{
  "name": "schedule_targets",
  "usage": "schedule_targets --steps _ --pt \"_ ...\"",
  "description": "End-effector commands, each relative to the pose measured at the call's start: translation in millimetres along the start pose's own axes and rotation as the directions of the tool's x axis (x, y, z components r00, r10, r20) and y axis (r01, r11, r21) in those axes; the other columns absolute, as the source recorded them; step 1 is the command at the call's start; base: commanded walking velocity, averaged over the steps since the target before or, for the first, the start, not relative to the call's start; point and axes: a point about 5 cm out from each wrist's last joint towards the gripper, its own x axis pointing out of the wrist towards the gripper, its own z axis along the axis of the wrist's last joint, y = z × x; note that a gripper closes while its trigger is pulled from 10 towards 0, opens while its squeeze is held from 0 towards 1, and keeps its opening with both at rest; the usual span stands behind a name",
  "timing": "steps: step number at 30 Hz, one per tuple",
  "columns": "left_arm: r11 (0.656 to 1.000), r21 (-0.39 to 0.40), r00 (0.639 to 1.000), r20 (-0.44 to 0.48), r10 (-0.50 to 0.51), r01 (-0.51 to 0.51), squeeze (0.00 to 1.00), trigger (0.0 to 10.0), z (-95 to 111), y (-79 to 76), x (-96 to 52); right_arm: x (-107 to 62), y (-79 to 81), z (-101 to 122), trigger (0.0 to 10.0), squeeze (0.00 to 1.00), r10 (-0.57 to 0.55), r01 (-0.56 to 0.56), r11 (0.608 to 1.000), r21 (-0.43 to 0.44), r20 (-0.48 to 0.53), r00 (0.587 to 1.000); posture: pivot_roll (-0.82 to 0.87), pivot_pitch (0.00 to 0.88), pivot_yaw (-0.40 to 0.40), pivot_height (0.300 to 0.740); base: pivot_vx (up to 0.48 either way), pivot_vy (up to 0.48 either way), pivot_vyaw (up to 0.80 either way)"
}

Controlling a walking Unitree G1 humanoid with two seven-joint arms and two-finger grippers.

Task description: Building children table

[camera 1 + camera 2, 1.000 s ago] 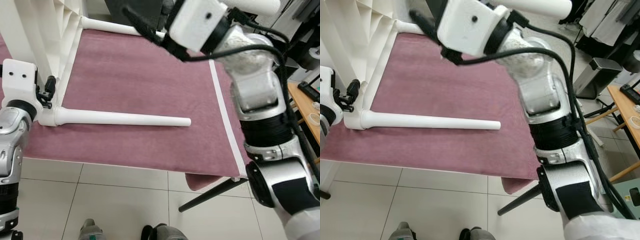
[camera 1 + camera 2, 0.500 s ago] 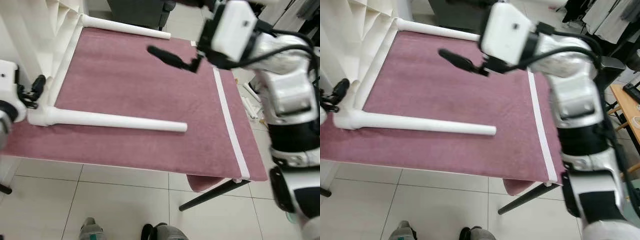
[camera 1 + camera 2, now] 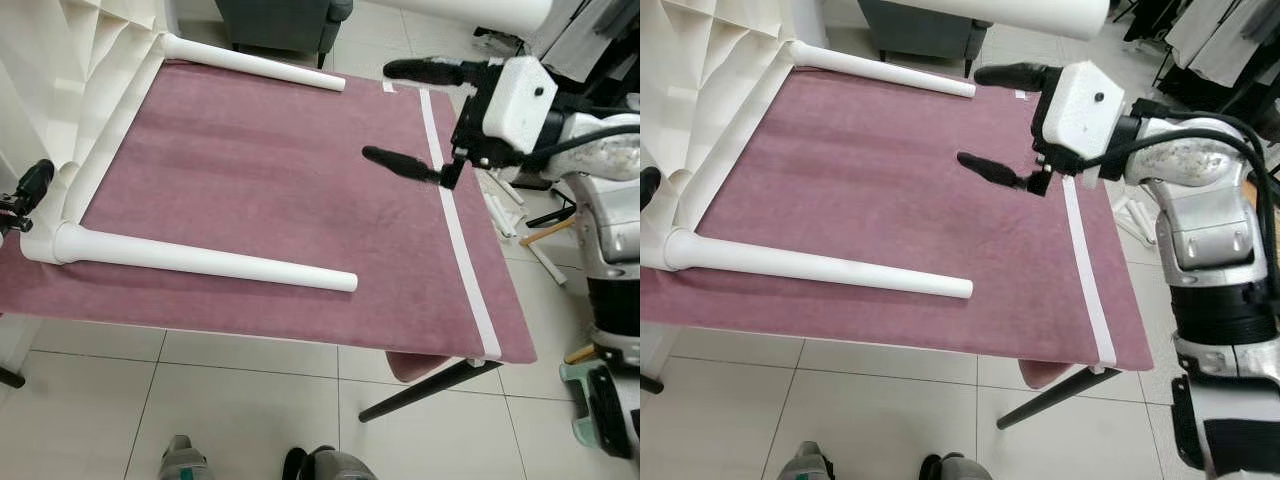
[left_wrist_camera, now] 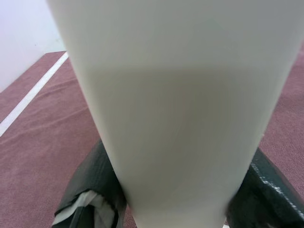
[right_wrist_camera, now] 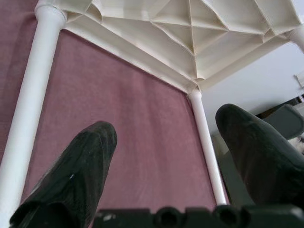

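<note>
Over mat [image 3: 250, 190], R gripper [image 3: 400, 115] spread wide, empty; L gripper [image 4: 166, 199] clamps table leg [image 3: 200, 262].

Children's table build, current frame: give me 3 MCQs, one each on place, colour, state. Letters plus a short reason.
1. Where does the near table leg lie?
A. Flat on the mat, one end in the tabletop corner socket
B. Upright on the floor
C. Across the robot's feet

2. What colour is the mat under the parts?
A. Blue
B. Dusty maroon with a white stripe near its right edge
C. Black

3. What is the state of the right hand?
A. Shut on a screwdriver
B. Shut on the mat stripe
C. Open, holding nothing, above the mat

Key: 1 A, the leg rests horizontally on the mat, joined to the ribbed white tabletop at the left. 2 B, maroon cloth shows with a white stripe. 3 C, its two black fingers stand wide apart over the mat with nothing between them.
</note>
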Motion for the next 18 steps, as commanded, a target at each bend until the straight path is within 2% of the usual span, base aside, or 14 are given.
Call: schedule_targets --steps 1,3,4,7,8,9,10,11,13,15,18 --pt "0.995 0.022 0.995 0.01 -0.098 0.098 0.0 0.0 -1.4 -12.7 2.0 -4.8 4.0 -10.4 10.0 0.0 -0.006 0.007 0.999 0.037 -0.045 0.999 0.16 0.107 -0.078 0.74 0.0 0.0 0.0" --pt "0.995 0.033 0.996 0.007 -0.093 0.093 0.0 0.0 -3.1 -15.3 3.8 -9.2 5.7 -18.0 10.0 0.0 -0.03 0.035 0.998 0.057 -0.08 0.996 0.16 0.109 -0.077 0.74 0.0 0.0 0.0" --pt "0.997 0.043 0.998 0.003 -0.066 0.066 0.0 0.0 -3.0 -15.4 6.5 -17.6 6.3 -15.4 10.0 0.0 -0.041 0.046 0.998 0.05 -0.097 0.994 0.16 0.11 -0.071 0.74 0.0 0.0 0.0" --pt "0.998 0.05 0.999 0.001 -0.047 0.047 0.0 0.0 -2.5 -14.9 8.2 -22.9 6.8 -11.7 10.0 0.0 -0.043 0.047 0.998 0.037 -0.105 0.994 0.16 0.11 -0.071 0.74 0.0 0.0 0.0" --pt "0.998 0.053 1.0 -0.004 -0.015 0.015 0.0 0.0 -2.3 -12.6 11.9 -28.1 -1.6 12.4 10.0 0.0 -0.042 0.042 0.999 0.019 -0.027 0.999 0.14 0.11 -0.054 0.74 0.0 0.0 0.0" --pt "0.998 0.053 1.0 -0.004 -0.015 0.015 0.0 0.0 -2.3 -12.6 11.9 -28.1 -1.6 12.4 10.0 0.0 -0.042 0.042 0.999 0.019 -0.027 0.999 0.14 0.11 -0.054 0.74 0.0 0.0 0.0" --pt "0.998 0.055 1.0 -0.008 0.006 -0.005 0.0 0.0 -2.3 -11.1 14.4 -31.5 -5.8 29.9 10.0 0.0 -0.03 0.03 1.0 0.004 0.031 0.999 0.13 0.11 -0.051 0.74 0.0 0.0 0.0" --pt "0.998 0.055 1.0 -0.008 0.006 -0.005 0.0 0.0 -2.3 -11.1 14.4 -31.5 -5.8 29.9 10.0 0.0 -0.03 0.03 1.0 0.004 0.031 0.999 0.13 0.11 -0.051 0.74 0.0 0.0 0.0" --pt "0.999 0.051 1.0 -0.021 0.018 -0.017 0.0 0.0 -5.2 -9.1 20.3 -36.8 -15.2 65.8 10.0 0.0 0.042 -0.039 0.999 -0.018 0.188 0.981 0.11 0.107 -0.037 0.74 0.0 0.0 0.0" --pt "0.999 0.048 1.0 -0.024 0.011 -0.009 0.0 0.0 -6.7 -9.4 23.0 -37.4 -18.5 74.2 10.0 0.0 0.086 -0.085 0.996 -0.016 0.248 0.965 0.11 0.106 -0.032 0.74 0.0 0.0 0.0" --pt "0.999 0.049 1.0 -0.023 0.008 -0.006 0.0 0.0 -7.0 -9.6 23.6 -37.0 -18.8 73.9 10.0 0.0 0.092 -0.092 0.996 -0.012 0.254 0.963 0.11 0.106 -0.032 0.74 0.0 0.0 0.0"
